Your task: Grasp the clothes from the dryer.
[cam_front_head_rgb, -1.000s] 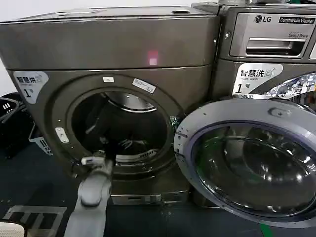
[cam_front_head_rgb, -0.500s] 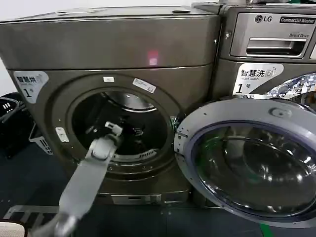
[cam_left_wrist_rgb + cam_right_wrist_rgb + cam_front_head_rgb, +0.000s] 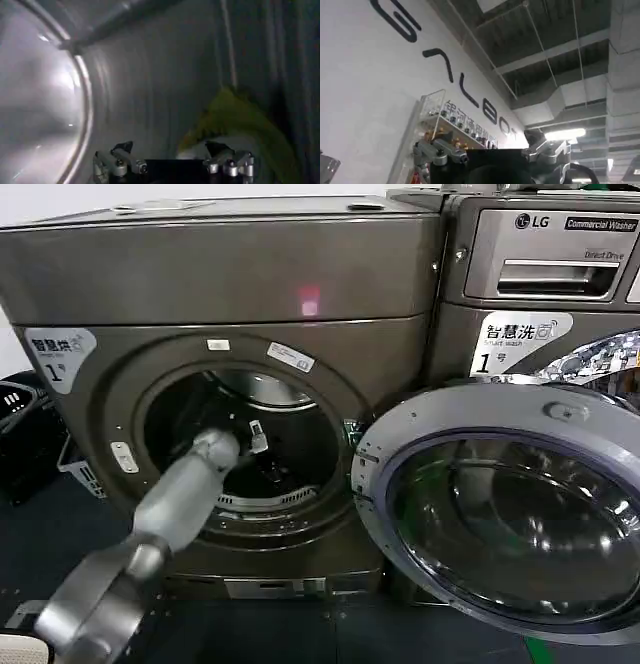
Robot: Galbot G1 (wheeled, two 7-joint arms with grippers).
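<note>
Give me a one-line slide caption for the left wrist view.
Inside the dryer drum, the open left gripper faces the yellow-green clothes lying just ahead.

To your right stands an LG commercial washer (image 3: pixel 545 274) with a drawer panel (image 3: pixel 545 279) and a white sticker (image 3: pixel 520 339) bearing Chinese characters and a "1". On the far left you have a dark laundry basket (image 3: pixel 20 419) on the dark floor (image 3: pixel 60 534). In the right wrist view, large dark lettering (image 3: pixel 440 65) runs across a white wall, with ceiling ducting (image 3: pixel 565 95) beyond.
</note>
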